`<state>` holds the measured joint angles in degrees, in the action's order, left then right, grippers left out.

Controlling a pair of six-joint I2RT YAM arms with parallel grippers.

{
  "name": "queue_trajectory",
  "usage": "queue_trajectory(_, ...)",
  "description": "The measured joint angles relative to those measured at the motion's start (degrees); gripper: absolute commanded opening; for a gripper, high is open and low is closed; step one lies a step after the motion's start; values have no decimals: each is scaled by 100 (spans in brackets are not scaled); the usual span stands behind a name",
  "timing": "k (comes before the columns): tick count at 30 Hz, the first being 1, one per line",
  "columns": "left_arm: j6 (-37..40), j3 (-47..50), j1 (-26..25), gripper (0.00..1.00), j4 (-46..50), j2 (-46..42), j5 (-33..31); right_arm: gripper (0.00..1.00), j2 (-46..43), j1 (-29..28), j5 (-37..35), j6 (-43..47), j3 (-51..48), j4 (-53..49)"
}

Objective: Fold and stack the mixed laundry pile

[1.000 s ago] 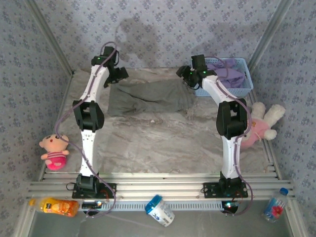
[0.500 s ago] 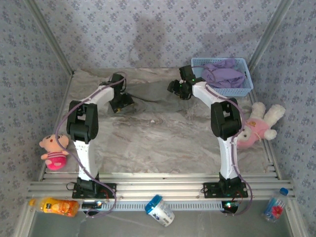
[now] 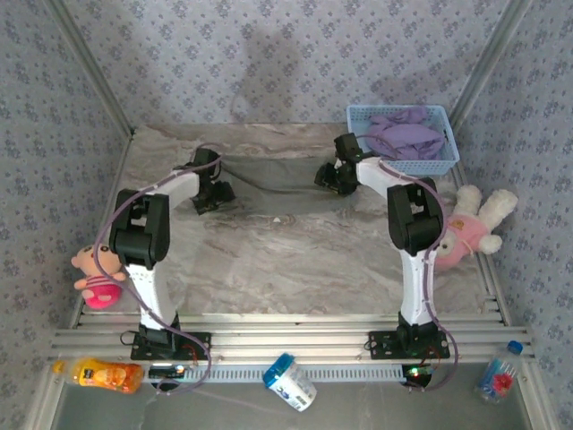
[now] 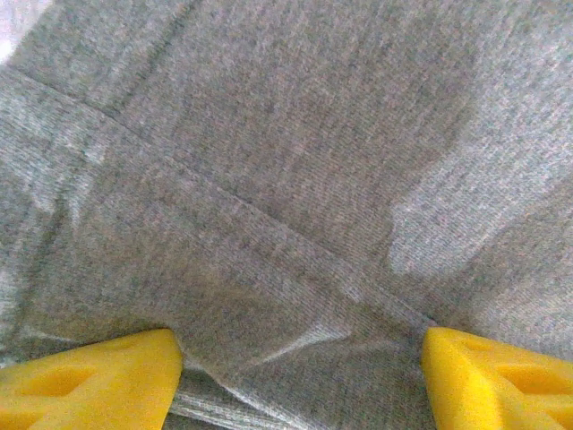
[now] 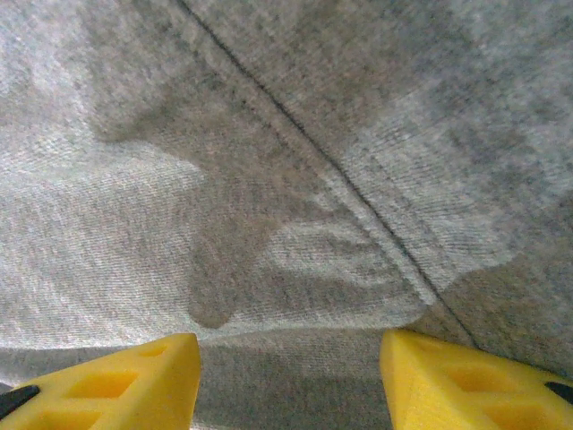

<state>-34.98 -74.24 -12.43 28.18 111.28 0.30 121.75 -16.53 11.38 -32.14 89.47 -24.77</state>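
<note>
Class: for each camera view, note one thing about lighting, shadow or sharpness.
Top external: soft, even light, with a faint shadow on the back wall. Left wrist: gray garment slightly soft, brighter patch at right. Right wrist: weave sharper, dark shadow crossing the middle.

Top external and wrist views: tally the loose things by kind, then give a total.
Garments: 2, gray garment, lavender garment
Plush toys: 2, pink doll, white bunny
Basket: 1
Bottles: 2, orange bottle, clear bottle
Blue-white container: 1
Total: 8
</note>
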Motion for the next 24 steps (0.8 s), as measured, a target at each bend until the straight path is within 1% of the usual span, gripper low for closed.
queue_trajectory(5, -168, 1001, -439, 75, 24, -750, -195, 59, -822, -28, 26, 63, -1196, 127)
queue_trajectory(7, -330, 1357, -656, 79, 105, -1056, -297, 60, -1215, -70, 52, 44, -1738, 155)
queue_trajectory(9, -527, 1641, -857, 86, 313, -1335, -358, 63, -1611, -122, 146, 28, -2238, 166)
queue_trajectory(11, -688, 1766, -988, 90, 616, -1526, -448, 66, -1902, -168, 210, 57, -2514, 48)
queue_trajectory(13, -817, 1777, -1019, 91, 953, -1620, -610, 67, -2081, -201, 190, 210, -2570, -210)
queue_trajectory(14, -859, 1768, -1019, 89, 1106, -1668, -726, 67, -2155, -221, 188, 319, -2555, -313)
queue_trajectory(16, -920, 1694, -1008, 81, 1353, -1738, -863, 67, -2262, -289, 188, 566, -2382, -601)
queue_trajectory(20, -970, 1228, -951, 50, 1526, -1764, -986, 67, -2275, -608, 284, 1056, -1552, -848)
queue_trajectory(22, -973, 1008, -925, 28, 1499, -1759, -973, 65, -2234, -791, 385, 1196, -1126, -833)
queue_trajectory(23, -966, 911, -914, 17, 1467, -1751, -938, 62, -2153, -885, 468, 1228, -879, -798)
queue_trajectory(24, -960, 846, -901, 6, 1425, -1735, -892, 56, -2041, -964, 544, 1257, -656, -745)
